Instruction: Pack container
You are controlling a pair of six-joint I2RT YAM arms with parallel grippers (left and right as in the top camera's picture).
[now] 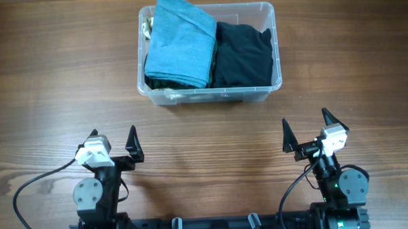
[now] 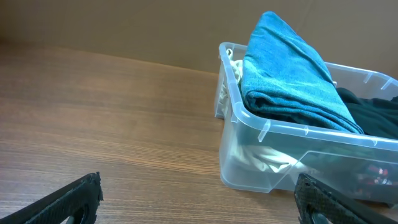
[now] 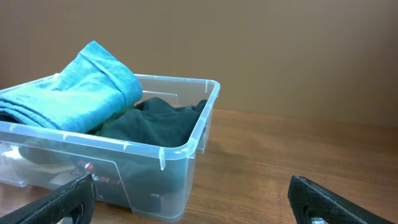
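Note:
The clear plastic container [image 1: 274, 51] stands at the far middle of the table. Inside it, a folded blue garment [image 1: 179, 40] lies on the left and a dark folded garment [image 1: 243, 53] on the right; something white shows at its far left corner [image 1: 146, 25]. The container also shows in the left wrist view [image 2: 261, 130] and the right wrist view [image 3: 180, 146]. My left gripper [image 1: 112, 141] is open and empty near the front left. My right gripper [image 1: 305, 128] is open and empty near the front right. Both are well short of the container.
The wooden table [image 1: 60, 85] stretches around the container. Black cables [image 1: 30, 188] trail from the arm bases at the front edge. A plain brown wall [image 3: 280, 50] stands behind the table.

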